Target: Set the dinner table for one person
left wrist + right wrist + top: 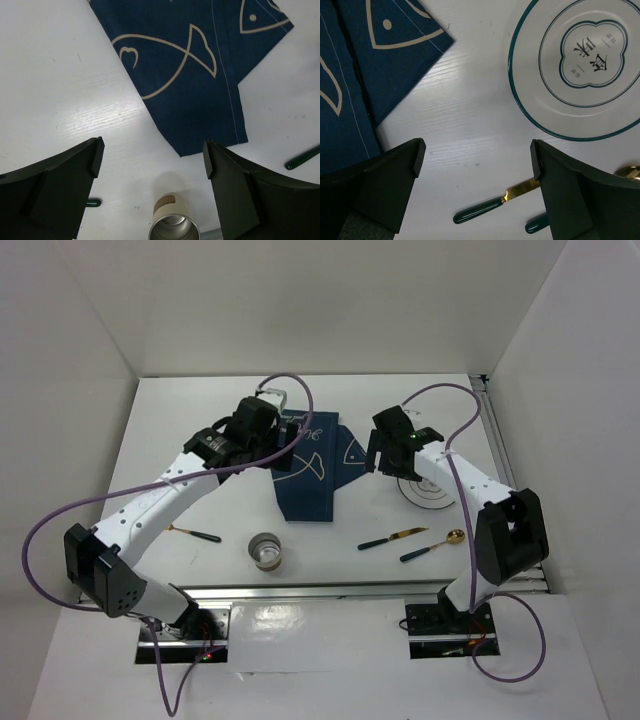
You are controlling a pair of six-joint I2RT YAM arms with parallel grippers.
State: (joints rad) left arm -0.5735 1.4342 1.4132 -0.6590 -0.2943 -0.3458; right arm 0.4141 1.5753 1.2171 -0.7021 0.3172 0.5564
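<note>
Nothing is laid yet: the placemat [310,475] lies rumpled and askew on the table [180,420], which spreads well past it on every side. I'd say flattening the mat is the step in hand. The left gripper [151,152] hovers over the mat's left side and the right gripper [477,155] just right of it, both spread wide and holding nothing. Next, each needs to pinch a mat corner and pull outward. The plate [535,65], right of the mat, carries Chinese-looking characters I can't read.
</note>
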